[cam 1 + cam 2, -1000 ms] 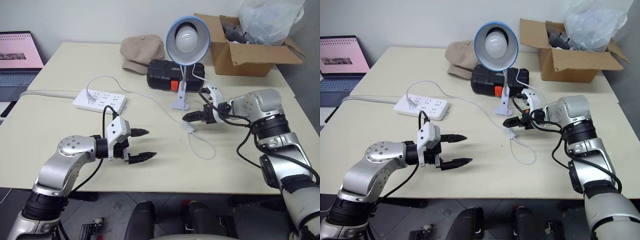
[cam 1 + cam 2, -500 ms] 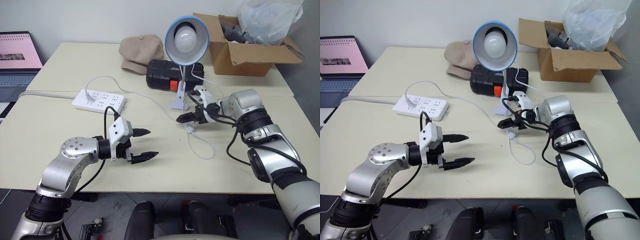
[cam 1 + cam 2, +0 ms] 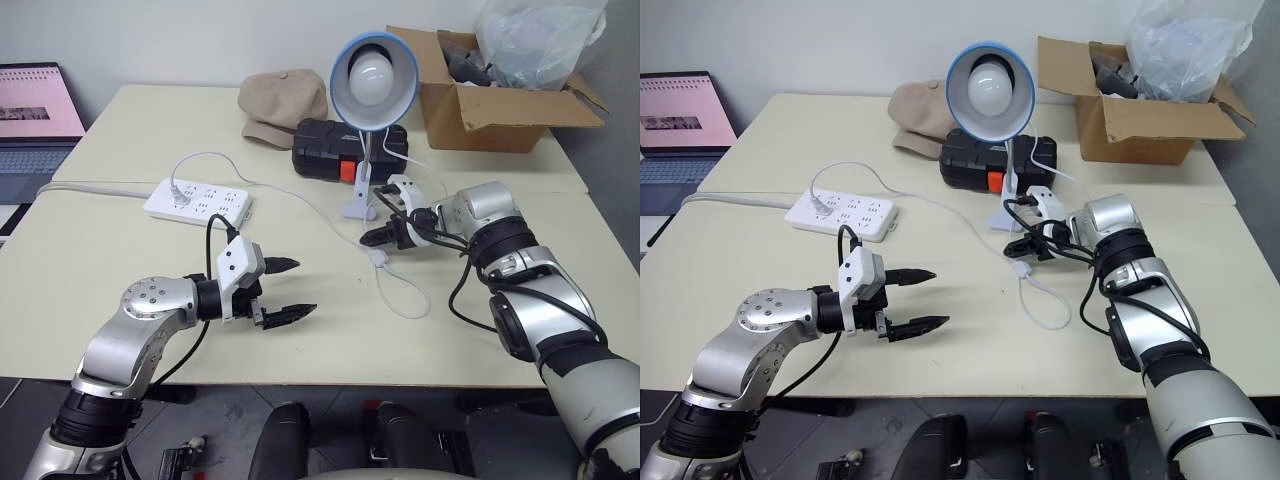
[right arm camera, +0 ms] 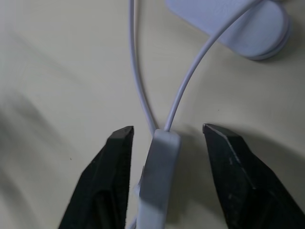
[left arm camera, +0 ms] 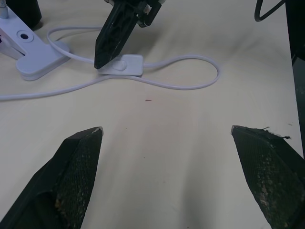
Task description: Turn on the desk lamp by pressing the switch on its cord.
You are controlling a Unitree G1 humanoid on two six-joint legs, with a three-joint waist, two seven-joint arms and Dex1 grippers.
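The desk lamp (image 3: 374, 66), with a light-blue shade and a white bulb, stands on its white clip base (image 3: 357, 207) at mid-table; the bulb looks unlit. Its thin white cord (image 3: 415, 305) loops over the table in front of the base. The white oblong switch (image 5: 125, 66) lies on that cord. My right gripper (image 3: 365, 238) points down at the switch, and its open fingers straddle the switch (image 4: 159, 181) with a gap on each side. My left gripper (image 3: 305, 286) hovers open over bare table nearer the front edge, holding nothing.
A white power strip (image 3: 198, 200) lies at the left with a plug in it. Behind the lamp are a beige cap (image 3: 283, 103) and a black case (image 3: 330, 145). A cardboard box (image 3: 490, 100) stands at the back right and a laptop (image 3: 35, 110) at the far left.
My right arm has folded in and its gripper has sunk slightly toward the switch. The left gripper has stayed where it was.
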